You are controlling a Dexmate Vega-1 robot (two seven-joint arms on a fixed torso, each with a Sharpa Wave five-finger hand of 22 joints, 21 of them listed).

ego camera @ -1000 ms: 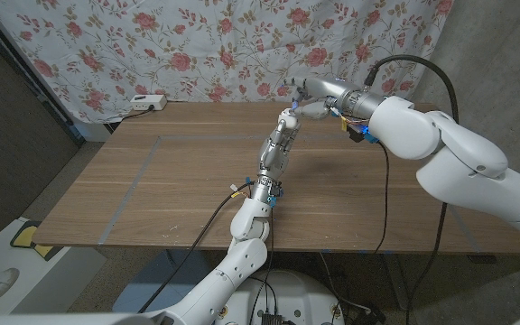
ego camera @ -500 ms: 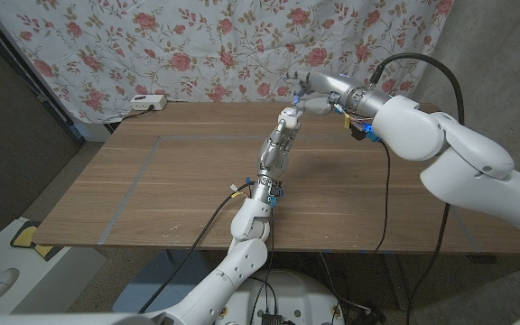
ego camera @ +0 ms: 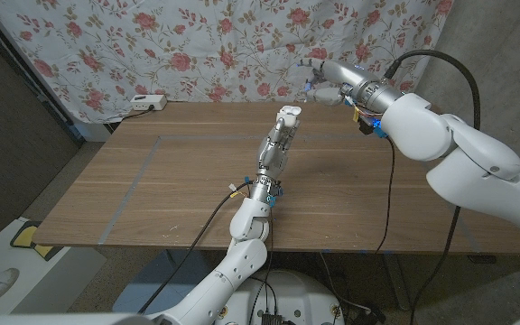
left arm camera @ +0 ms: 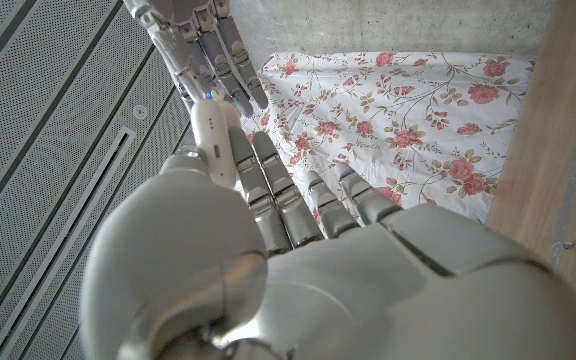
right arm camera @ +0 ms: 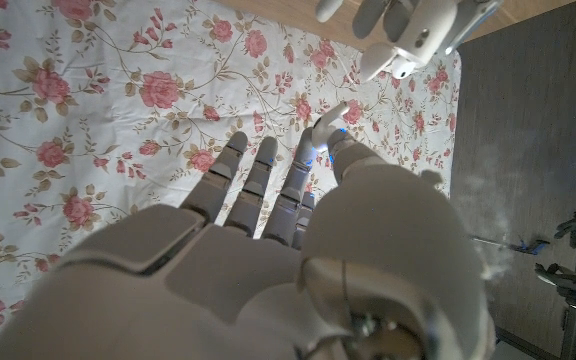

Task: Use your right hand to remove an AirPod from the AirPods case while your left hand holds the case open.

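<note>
Holding the open AirPods case [ego camera: 288, 113] aloft above the counter [ego camera: 179, 181], the left robot hand [ego camera: 281, 135] steadies it while the right robot hand [ego camera: 319, 79], beside it, seemingly pinches a light, slippery AirPod [right arm camera: 330, 117] by its stem.

One AirPods case [ego camera: 289, 113], one AirPod [right arm camera: 327, 116], two robot hands, one wooden table [ego camera: 179, 190], one power strip [ego camera: 147, 103].

Open air between left robot hand [ego camera: 286, 120] and right robot hand [ego camera: 319, 79], floral curtain [ego camera: 215, 45] close behind
</note>
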